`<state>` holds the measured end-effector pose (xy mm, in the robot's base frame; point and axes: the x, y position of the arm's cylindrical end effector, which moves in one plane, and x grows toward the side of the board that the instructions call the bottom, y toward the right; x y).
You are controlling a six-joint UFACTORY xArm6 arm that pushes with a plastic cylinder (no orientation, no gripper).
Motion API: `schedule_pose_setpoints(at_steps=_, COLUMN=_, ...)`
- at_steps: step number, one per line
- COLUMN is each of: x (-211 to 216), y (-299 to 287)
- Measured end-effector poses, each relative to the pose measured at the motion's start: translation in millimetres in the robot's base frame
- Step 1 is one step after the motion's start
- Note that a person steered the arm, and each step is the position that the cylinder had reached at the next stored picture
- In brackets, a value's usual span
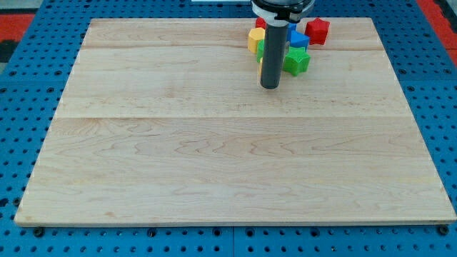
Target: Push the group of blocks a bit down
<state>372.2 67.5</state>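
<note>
Wooden board (214, 157): my tip (270, 87) just below clustered yellow block (255, 40), green block (296, 62), red block (318, 30); no hand.

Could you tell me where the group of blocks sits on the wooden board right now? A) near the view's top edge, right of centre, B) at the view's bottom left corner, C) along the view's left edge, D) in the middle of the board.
A: the red block, green block, blue block and yellow block cluster by the board's top edge, right of centre, with my tip just below them.
</note>
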Motion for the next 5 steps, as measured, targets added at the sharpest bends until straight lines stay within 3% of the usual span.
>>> schedule_pose_setpoints(at_steps=2, x=6, y=-7)
schedule_pose_setpoints(at_steps=3, x=60, y=50)
schedule_pose_setpoints(at_steps=4, x=77, y=136)
schedule_pose_setpoints(at_steps=5, x=35, y=218)
